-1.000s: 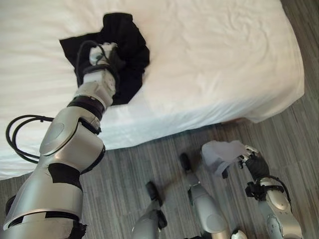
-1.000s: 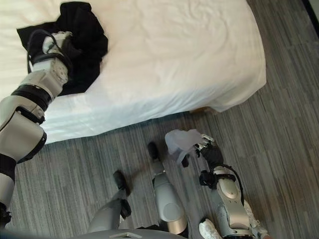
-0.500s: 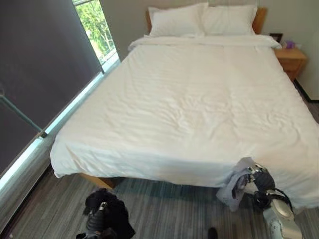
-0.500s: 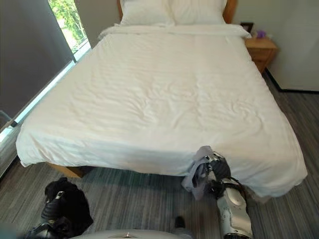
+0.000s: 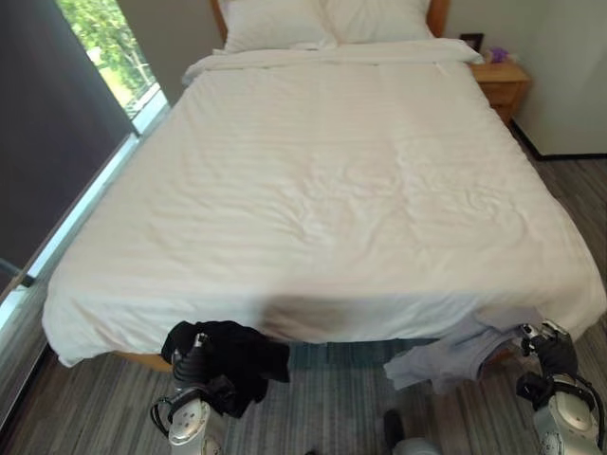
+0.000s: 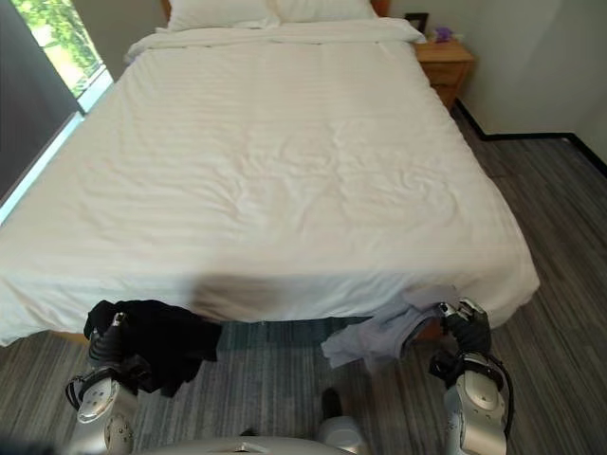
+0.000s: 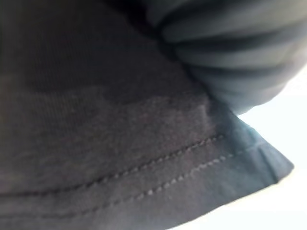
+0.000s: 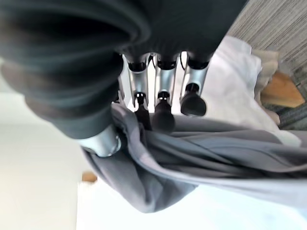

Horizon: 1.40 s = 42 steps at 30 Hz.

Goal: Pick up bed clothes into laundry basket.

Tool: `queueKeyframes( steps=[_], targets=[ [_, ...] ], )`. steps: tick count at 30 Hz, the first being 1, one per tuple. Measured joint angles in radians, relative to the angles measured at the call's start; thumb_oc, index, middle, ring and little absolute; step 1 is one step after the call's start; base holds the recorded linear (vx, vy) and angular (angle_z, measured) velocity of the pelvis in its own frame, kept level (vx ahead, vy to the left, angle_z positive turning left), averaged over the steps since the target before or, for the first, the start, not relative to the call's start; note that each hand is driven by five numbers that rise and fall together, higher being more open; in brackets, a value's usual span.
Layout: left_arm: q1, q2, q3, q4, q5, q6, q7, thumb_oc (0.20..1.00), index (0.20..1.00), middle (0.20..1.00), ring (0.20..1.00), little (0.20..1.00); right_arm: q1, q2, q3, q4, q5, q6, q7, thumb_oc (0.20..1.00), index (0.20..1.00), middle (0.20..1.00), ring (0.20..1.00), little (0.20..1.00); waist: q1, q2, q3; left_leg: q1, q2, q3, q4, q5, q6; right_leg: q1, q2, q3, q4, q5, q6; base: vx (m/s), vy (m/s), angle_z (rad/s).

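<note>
A black garment hangs in the air just before the foot edge of the bed, bunched in my left hand, which is shut on it. In the left wrist view the black cloth lies right over the hand. To the right, my right hand is shut on a light grey garment, which trails leftward below the sheet's edge. In the right wrist view the fingers curl over the grey cloth.
The bed's white sheet is smooth, with pillows at its head. A wooden nightstand stands at the far right and a window runs along the left. Grey plank floor lies in front of the bed.
The camera has swung up to take in the whole bed. The black garment came off the mattress with my left hand. Both hands now hold their garments higher.
</note>
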Motion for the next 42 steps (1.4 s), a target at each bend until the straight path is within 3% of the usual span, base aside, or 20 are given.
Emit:
queueKeyframes(
  steps=[1,2,3,4,5,8,9,11,14,15,16,18,19,21,27,29,30,35,37,42],
  targets=[
    [-0.003,0.011,0.021,-0.041,0.000,-0.003,0.005,0.200,0.200,0.200,0.200,0.200,-0.052,-0.008,0.041,0.027,-0.007,0.000,0.008,0.200,0.200,0.200,0.200,0.200,0.035,-0.043,-0.008,-0.039,-0.110,-0.231,0.042,-0.024,0.033,-0.070,-0.002,0.136,0.017,0.041,0.032,-0.22,0.214,-3.14],
    [-0.055,-0.007,0.039,-0.057,-0.001,-0.007,0.007,0.200,0.200,0.200,0.200,0.200,-0.088,0.003,0.014,-0.014,-0.024,-0.004,0.003,0.200,0.200,0.200,0.200,0.200,0.021,-0.049,0.012,-0.108,-0.198,-0.244,0.148,-0.058,0.050,-0.111,-0.010,0.248,-0.011,0.085,0.092,-0.17,0.318,-2.85],
    [-0.110,-0.023,0.037,-0.052,-0.001,-0.011,0.006,0.200,0.200,0.200,0.200,0.200,-0.085,-0.002,-0.021,-0.031,-0.025,-0.013,-0.009,0.200,0.200,0.200,0.200,0.200,-0.003,-0.017,0.033,-0.136,-0.196,-0.196,0.189,-0.104,0.098,-0.112,0.010,0.290,-0.043,0.111,0.122,-0.15,0.324,-2.02],
    [-0.182,-0.016,0.016,-0.007,-0.004,-0.031,0.004,0.200,0.200,0.200,0.200,0.200,-0.057,0.014,-0.059,-0.027,-0.028,-0.017,-0.034,0.200,0.200,0.200,0.200,0.200,-0.052,-0.033,0.054,-0.151,-0.206,-0.131,0.222,-0.116,0.115,-0.123,0.014,0.313,-0.042,0.064,0.126,-0.13,0.284,-1.26],
    [-0.209,-0.013,-0.001,0.039,-0.007,-0.044,0.005,0.200,0.200,0.200,0.200,0.200,-0.038,0.021,-0.077,-0.029,-0.028,-0.017,-0.039,0.200,0.200,0.200,0.200,0.200,-0.080,-0.002,0.074,-0.186,-0.192,-0.105,0.259,-0.124,0.129,-0.144,0.018,0.284,-0.010,-0.041,0.114,-0.16,0.149,-1.29],
    [-0.158,0.012,-0.026,0.128,0.001,-0.043,-0.001,0.200,0.200,0.200,0.200,0.200,0.089,0.024,-0.100,-0.022,-0.027,0.004,-0.039,0.200,0.200,0.200,0.200,0.200,-0.126,0.027,0.084,-0.165,-0.096,0.066,0.183,-0.083,0.123,-0.200,0.036,0.193,0.150,-0.073,0.109,-0.21,-0.005,-1.78],
    [-0.112,0.051,-0.020,0.144,0.008,-0.041,0.001,0.200,0.200,0.200,0.200,0.200,0.113,0.011,-0.073,-0.043,-0.029,0.009,-0.032,0.200,0.200,0.200,0.200,0.200,-0.123,0.043,0.097,-0.162,-0.041,0.136,0.174,-0.081,0.119,-0.182,0.011,0.081,0.136,-0.073,0.108,-0.15,-0.062,-2.17],
    [-0.058,0.061,0.003,0.164,0.016,-0.034,0.011,0.200,0.200,0.200,0.200,0.200,0.132,0.015,-0.063,-0.088,-0.029,0.010,-0.032,0.200,0.200,0.200,0.200,0.200,-0.104,0.068,0.122,-0.112,0.065,0.278,0.158,-0.077,0.113,-0.099,-0.109,-0.283,0.195,-0.113,0.068,-0.11,-0.069,-2.23],
    [-0.024,0.031,0.026,0.173,0.010,-0.030,0.019,0.200,0.200,0.200,0.200,0.200,0.144,0.029,-0.111,-0.099,-0.029,0.007,-0.027,0.200,0.200,0.200,0.200,0.200,-0.067,0.079,0.085,-0.003,0.127,0.335,0.090,-0.060,0.088,0.096,-0.196,-0.250,0.247,-0.147,0.094,-0.13,-0.088,-1.31],
    [-0.035,0.049,0.009,0.161,0.010,-0.030,0.018,0.200,0.200,0.200,0.200,0.200,0.127,0.029,-0.122,-0.099,-0.029,0.007,-0.036,0.200,0.200,0.200,0.200,0.200,-0.050,0.067,0.077,-0.007,0.129,0.362,0.080,-0.043,0.061,0.118,-0.230,-0.308,0.264,-0.156,0.091,-0.13,-0.130,-0.99],
    [-0.048,0.099,0.008,0.131,0.010,-0.030,0.017,0.200,0.200,0.200,0.200,0.200,0.091,0.048,-0.110,-0.098,-0.030,0.007,-0.035,0.200,0.200,0.200,0.200,0.200,-0.033,0.009,0.047,-0.006,0.112,0.406,0.053,-0.016,0.009,0.182,-0.259,-0.383,0.163,-0.009,0.044,-0.14,-0.218,-1.90],
    [-0.039,0.099,0.022,0.118,0.017,-0.028,0.023,0.200,0.200,0.200,0.200,0.200,0.018,0.033,-0.066,-0.075,-0.031,0.006,-0.023,0.200,0.200,0.200,0.200,0.200,-0.005,0.068,0.043,0.036,0.191,0.543,0.029,0.008,-0.036,0.147,-0.177,-0.525,0.093,-0.024,0.060,-0.04,-0.339,-2.25],
    [-0.027,0.099,0.022,0.102,0.030,-0.029,0.020,0.200,0.200,0.200,0.200,0.200,0.023,0.025,-0.063,-0.065,-0.031,0.006,-0.017,0.200,0.200,0.200,0.200,0.200,-0.004,0.075,0.028,0.064,0.201,0.581,0.001,0.012,-0.050,0.146,-0.156,-0.525,0.051,-0.039,0.050,0.03,-0.254,-1.53],
    [-0.058,0.067,0.013,0.089,0.049,-0.030,0.020,0.200,0.200,0.200,0.200,0.200,0.070,0.010,-0.102,-0.044,-0.031,0.009,-0.011,0.200,0.200,0.200,0.200,0.200,-0.039,0.112,-0.003,0.066,0.244,0.574,-0.044,0.028,-0.151,0.147,-0.096,-0.520,-0.001,-0.066,0.039,0.07,-0.226,-0.68],
    [-0.121,0.035,-0.040,0.109,0.047,-0.038,0.019,0.200,0.200,0.200,0.200,0.200,0.113,-0.025,-0.151,0.008,-0.031,0.026,-0.035,0.200,0.200,0.200,0.200,0.200,-0.078,0.102,-0.011,0.052,0.334,0.498,0.009,0.070,-0.138,0.140,0.020,-0.480,-0.001,-0.094,-0.015,0.07,-0.290,-0.13],
    [-0.151,0.049,-0.068,0.125,0.039,-0.038,0.017,0.200,0.200,0.200,0.200,0.200,0.091,-0.040,-0.113,0.008,-0.030,0.020,-0.050,0.200,0.200,0.200,0.200,0.200,-0.023,0.008,0.005,-0.125,0.271,0.211,0.201,0.050,-0.127,0.100,-0.021,-0.383,-0.013,-0.082,-0.088,0.15,-0.085,-0.36],
    [-0.149,0.016,-0.073,0.127,0.029,-0.041,-0.001,0.200,0.200,0.200,0.200,0.200,0.024,-0.058,-0.123,0.012,-0.030,0.009,-0.048,0.200,0.200,0.200,0.200,0.200,0.004,-0.022,0.047,-0.184,0.162,0.138,0.048,0.045,-0.143,0.096,-0.061,-0.331,-0.025,-0.064,-0.091,0.17,-0.005,-0.17],
    [-0.095,-0.004,-0.026,0.182,-0.003,-0.033,-0.002,0.200,0.200,0.200,0.200,0.200,0.054,-0.054,-0.121,0.011,-0.030,0.004,-0.035,0.200,0.200,0.200,0.200,0.200,0.044,0.124,0.064,-0.209,0.089,0.174,0.046,0.066,-0.096,0.161,-0.010,-0.273,-0.021,-0.095,-0.047,0.15,0.080,-0.51],
    [-0.073,0.004,-0.013,0.126,-0.003,-0.035,-0.002,0.200,0.200,0.200,0.200,0.200,0.084,-0.031,-0.127,0.010,-0.030,0.008,-0.035,0.200,0.200,0.200,0.200,0.200,0.020,0.113,0.062,-0.161,0.056,0.222,-0.040,0.129,-0.037,0.171,-0.045,-0.251,-0.038,-0.092,-0.020,0.17,0.197,-0.27],
    [-0.072,0.046,-0.012,0.124,-0.003,-0.036,0.000,0.200,0.200,0.200,0.200,0.200,0.069,0.009,-0.095,0.009,-0.029,0.008,-0.035,0.200,0.200,0.200,0.200,0.200,0.024,0.077,0.056,-0.102,0.016,0.248,-0.097,0.141,-0.002,0.201,-0.076,-0.233,-0.046,-0.114,0.020,0.11,0.117,-0.11]
  ],
)
